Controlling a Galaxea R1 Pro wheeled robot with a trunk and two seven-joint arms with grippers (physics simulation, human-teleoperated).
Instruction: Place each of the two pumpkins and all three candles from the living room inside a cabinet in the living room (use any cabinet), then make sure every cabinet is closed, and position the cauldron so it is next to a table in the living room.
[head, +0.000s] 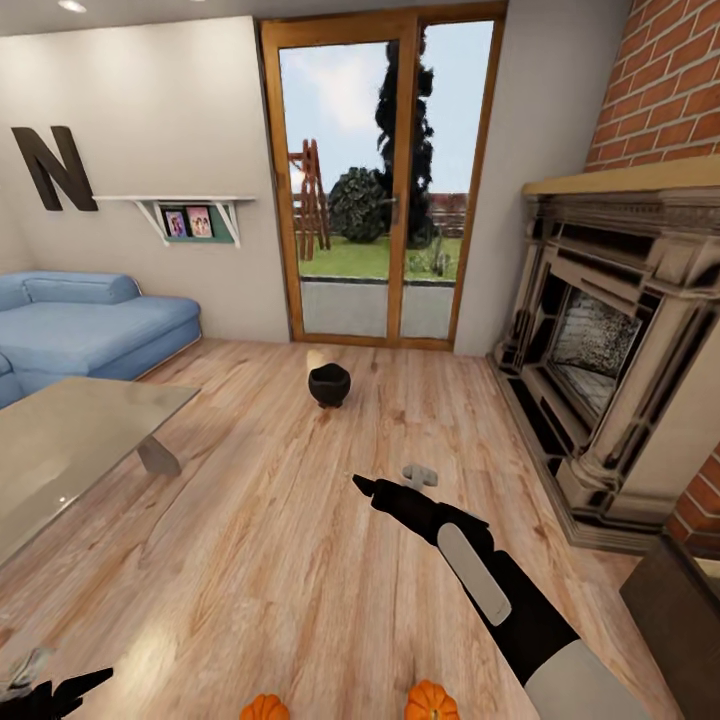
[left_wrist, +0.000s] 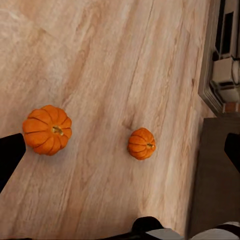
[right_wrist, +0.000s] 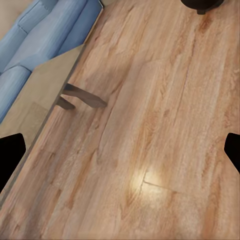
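Head view looks across a living room with a wooden plank floor (head: 260, 520). Far ahead, a black cauldron (head: 329, 385) stands on the floor in front of a glazed wood-framed door (head: 385, 190), with a pale cylindrical thing (head: 316, 358), too small to identify, just behind it. The glossy grey surface (head: 70, 450) of the low coffee table sits at the left, well apart from the cauldron, and a blue sofa (head: 90, 320) lies beyond it. A stone fireplace (head: 610, 350) under a brick wall fills the right side. On the left wall hang a large dark letter N (head: 55, 168) and a white shelf (head: 185, 205) with small pictures.

Two orange pumpkins lie on the floor at the near edge: one (head: 264, 708) to the left and another (head: 431, 701) to the right, apart from each other. The left wrist view shows them from above, the larger pumpkin (left_wrist: 47, 129) and the smaller pumpkin (left_wrist: 142, 143), both stem up, with the dark cabinet (left_wrist: 215, 180) beside the smaller one.

The right arm reaches forward over the floor; its right pincer (head: 363, 485) hangs in the air with nothing in it, and the right wrist view shows its fingers (right_wrist: 11, 155) spread wide above bare planks. The left pincer (head: 60, 692) sits low at the near left corner, its fingers (left_wrist: 10, 155) spread wide above the pumpkins and holding nothing.
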